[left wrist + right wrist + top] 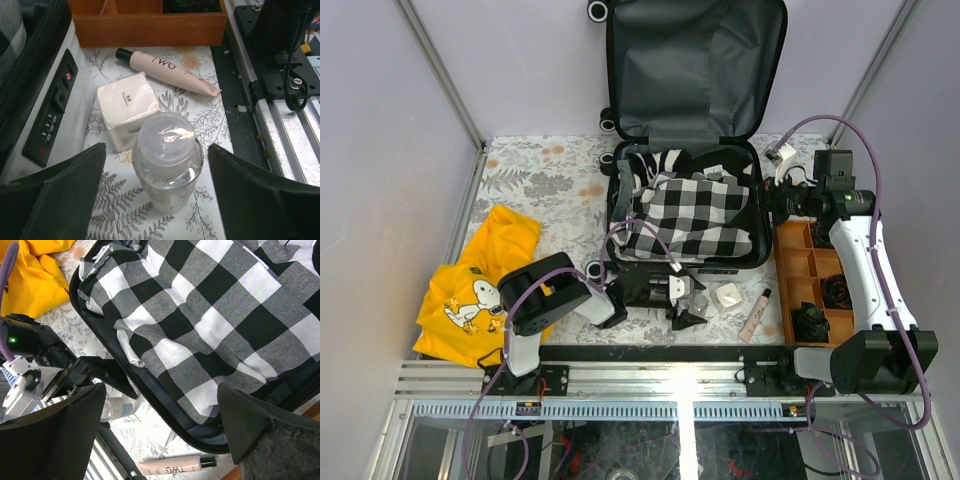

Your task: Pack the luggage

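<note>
There was the luggage [695,70], lying open at the back of the table [540,170], its lid propped up against the rear wall with the grey lining showing. The lower half was stuffed with a black-and-white checked cloth [690,205].

Down by the near edge of the case, the left jaws stood apart, low over the table. One sat on either side of a small clear bottle [167,160] standing upright between them, with a gap on each side and no contact that I could see. Just beyond the bottle lay a white folded packet [127,112], and past that a pale pink tube [167,67] with a black cap, flat on the table.

The right jaws were spread wide too, gripping nothing, hanging at the right rim of the case and facing the checked cloth. An orange tray [800,240] sat just right of the luggage, with dark bits in some compartments. Off to the left, a yellow shirt [480,285] with a cartoon dog lay crumpled on the table.
</note>
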Robot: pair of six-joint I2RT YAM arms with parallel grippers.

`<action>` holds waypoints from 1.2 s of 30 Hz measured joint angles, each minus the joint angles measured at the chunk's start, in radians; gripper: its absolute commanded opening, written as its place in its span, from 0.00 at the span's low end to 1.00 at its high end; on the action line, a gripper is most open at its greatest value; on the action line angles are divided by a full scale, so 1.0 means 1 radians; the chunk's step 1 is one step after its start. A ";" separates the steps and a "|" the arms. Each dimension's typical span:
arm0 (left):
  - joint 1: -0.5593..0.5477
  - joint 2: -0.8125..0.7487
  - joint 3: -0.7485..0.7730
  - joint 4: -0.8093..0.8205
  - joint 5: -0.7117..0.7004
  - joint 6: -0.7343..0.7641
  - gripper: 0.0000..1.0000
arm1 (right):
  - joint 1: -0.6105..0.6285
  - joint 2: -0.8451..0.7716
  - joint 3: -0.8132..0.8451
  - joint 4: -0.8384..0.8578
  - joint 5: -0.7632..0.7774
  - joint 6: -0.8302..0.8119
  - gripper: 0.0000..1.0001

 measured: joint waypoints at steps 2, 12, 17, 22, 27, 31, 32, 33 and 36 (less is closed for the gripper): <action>-0.007 0.008 0.004 0.017 0.000 -0.010 0.54 | 0.000 0.004 0.000 0.000 0.000 0.000 0.99; -0.026 -0.182 -0.014 -0.187 -0.002 -0.014 0.20 | 0.000 0.002 0.015 -0.017 0.000 0.000 0.99; -0.026 -0.497 0.049 -0.560 -0.005 -0.002 0.20 | 0.000 -0.022 0.009 0.013 -0.007 0.047 0.99; 0.024 -0.685 0.253 -1.019 -0.078 0.024 0.19 | 0.000 -0.051 0.005 0.039 0.004 0.090 0.99; 0.259 -0.618 0.576 -1.484 -0.201 0.054 0.18 | -0.001 -0.039 0.008 0.040 0.028 0.117 0.99; 0.374 -0.423 0.926 -1.751 -0.286 0.031 0.17 | -0.001 -0.026 0.008 0.045 0.028 0.140 0.99; 0.387 -0.386 0.986 -1.786 -0.300 0.023 0.16 | -0.001 -0.026 0.008 0.048 0.028 0.145 0.99; 0.398 -0.342 1.059 -1.838 -0.312 0.009 0.16 | -0.001 -0.026 0.008 0.051 0.027 0.148 0.99; 0.421 -0.229 1.204 -1.931 -0.335 -0.031 0.15 | -0.001 -0.026 0.008 0.058 0.027 0.156 0.99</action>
